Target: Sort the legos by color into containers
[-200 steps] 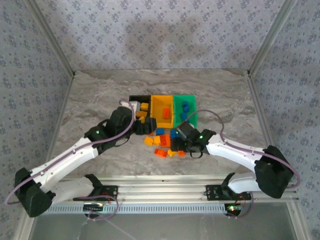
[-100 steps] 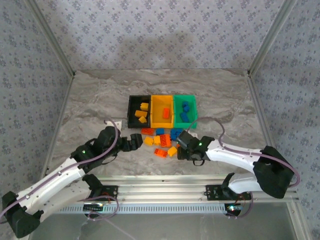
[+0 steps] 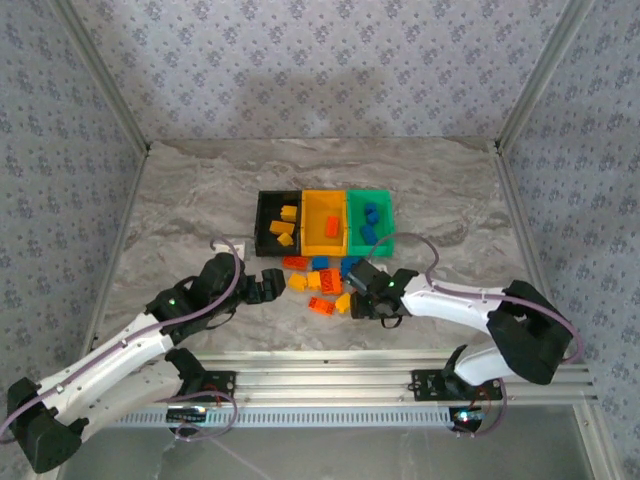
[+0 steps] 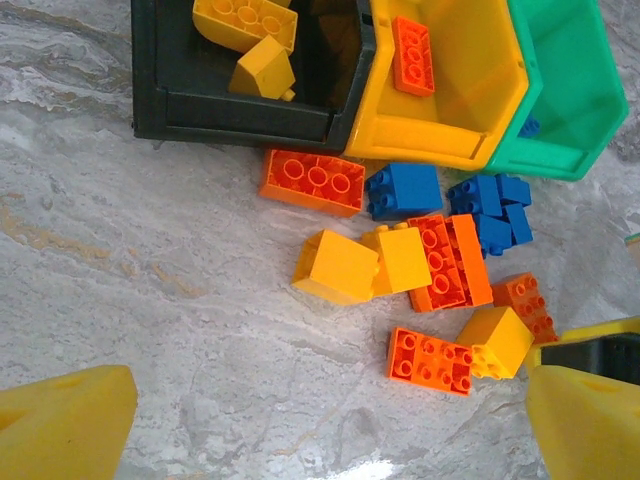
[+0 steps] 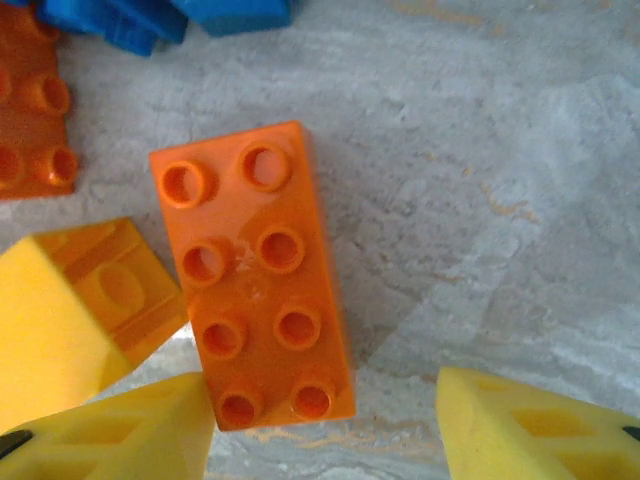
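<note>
The three joined containers stand mid-table: black bin (image 3: 262, 222) with yellow legos, yellow-orange bin (image 3: 324, 240) with one orange brick (image 4: 412, 55), green bin (image 3: 385, 222) with blue ones. In front of them lies a loose pile of yellow, orange and blue legos (image 3: 320, 285). My left gripper (image 3: 264, 286) hovers open just left of the pile, its yellow fingers (image 4: 60, 430) wide apart over bare table. My right gripper (image 5: 325, 440) is open low at the pile's right side. An orange eight-stud brick (image 5: 255, 275) has its near end between the fingers, against the left finger (image 5: 120, 435).
A yellow brick (image 5: 80, 310) lies close to the left of the orange brick, with blue bricks (image 5: 150, 20) beyond. The marble table (image 3: 180, 200) is enclosed by patterned walls, and a metal rail (image 3: 330, 385) runs along the near edge.
My left arm has drawn back from the black bin to the table left of the pile. My right gripper has moved down into the pile.
</note>
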Controlling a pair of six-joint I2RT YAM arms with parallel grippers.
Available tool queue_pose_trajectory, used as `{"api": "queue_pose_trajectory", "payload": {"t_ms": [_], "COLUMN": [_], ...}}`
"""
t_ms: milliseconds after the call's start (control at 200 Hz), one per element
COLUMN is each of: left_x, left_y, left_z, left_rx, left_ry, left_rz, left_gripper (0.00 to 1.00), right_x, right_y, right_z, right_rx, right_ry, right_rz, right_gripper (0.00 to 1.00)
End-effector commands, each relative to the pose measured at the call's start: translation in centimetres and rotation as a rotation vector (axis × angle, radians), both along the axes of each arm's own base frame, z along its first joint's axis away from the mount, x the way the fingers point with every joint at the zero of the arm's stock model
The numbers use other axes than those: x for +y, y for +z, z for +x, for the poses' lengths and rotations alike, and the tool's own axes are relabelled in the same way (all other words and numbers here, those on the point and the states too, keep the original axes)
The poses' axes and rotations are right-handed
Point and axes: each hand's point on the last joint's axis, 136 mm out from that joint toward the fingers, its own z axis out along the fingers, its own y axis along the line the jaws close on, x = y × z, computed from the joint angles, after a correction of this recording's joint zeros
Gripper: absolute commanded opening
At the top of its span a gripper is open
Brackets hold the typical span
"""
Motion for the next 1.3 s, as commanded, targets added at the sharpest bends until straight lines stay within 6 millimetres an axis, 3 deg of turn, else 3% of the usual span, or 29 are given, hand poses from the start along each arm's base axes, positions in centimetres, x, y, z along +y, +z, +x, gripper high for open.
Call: {"api": "queue_pose_trajectory", "payload": {"t_ms": [0, 230, 405, 580, 715, 805, 874, 994, 1004, 1139, 1294], "left_x": [0.5, 0.6, 0.6, 0.7, 0.9, 1.1, 1.2, 1.4, 1.4, 1.9, 2.1], "left_y": [-0.8, -1.6, -1.7, -2.2, -2.8, -3.4, -3.9, -4.2, -4.2, -4.6, -5.3], "left_z": [-0.1, -0.2, -0.3, -0.4, -0.5, -0.6, -0.8, -1.1, -1.1, -1.7, -2.1], "left_rx": [0.02, 0.039, 0.041, 0.048, 0.052, 0.059, 0.068, 0.076, 0.075, 0.084, 0.101], "left_ry": [0.023, 0.027, 0.025, 0.027, 0.036, 0.042, 0.043, 0.044, 0.044, 0.045, 0.054], "left_rz": [0.024, 0.032, 0.035, 0.034, 0.036, 0.04, 0.037, 0.036, 0.035, 0.037, 0.018], "left_gripper": [1.0, 1.0, 1.0, 1.0, 1.0, 1.0, 1.0, 1.0, 1.0, 1.0, 1.0], "right_x": [0.7, -0.1, -0.1, -0.3, 0.8, 2.9, 4.8, 7.9, 8.3, 9.0, 9.6], "right_y": [0.5, -0.8, -0.5, 1.9, 6.2, 9.4, 10.8, 12.1, 12.9, 11.8, 10.7], "right_z": [1.0, 1.6, 1.6, 1.3, 2.2, 3.9, 5.6, 9.9, 10.6, 16.1, 20.2], "right_rx": [-0.01, 0.023, 0.015, -0.023, -0.109, -0.17, -0.18, -0.199, -0.216, -0.2, -0.193], "right_ry": [0.022, -0.007, 0.0, 0.014, 0.073, 0.122, 0.144, 0.138, 0.133, 0.056, 0.007], "right_rz": [0.011, -0.009, 0.008, 0.042, 0.095, 0.14, 0.159, 0.2, 0.213, 0.176, 0.129], "right_gripper": [0.62, 0.52, 0.35, 0.26, 0.24, 0.25, 0.25, 0.26, 0.26, 0.26, 0.27]}}
